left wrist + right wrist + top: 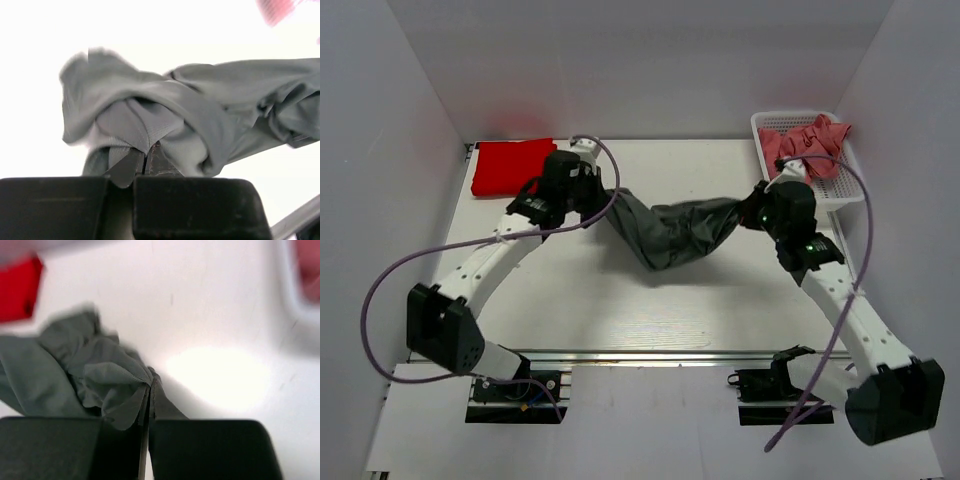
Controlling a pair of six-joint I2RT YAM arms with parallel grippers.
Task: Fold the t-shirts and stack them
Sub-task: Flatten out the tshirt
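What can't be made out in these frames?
Which part of the dark grey t-shirt the left gripper and right gripper pinch: bunched cloth hides it in every view.
How many pink t-shirts fill the basket: crumpled together in the top view, blurred in wrist views.
Red t-shirt: one corner behind the left arm in the top view, cut off in the right wrist view.

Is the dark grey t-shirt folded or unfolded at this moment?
Unfolded: the dark grey t-shirt stretches bunched and wrinkled between the left gripper and right gripper, each shut on one end.
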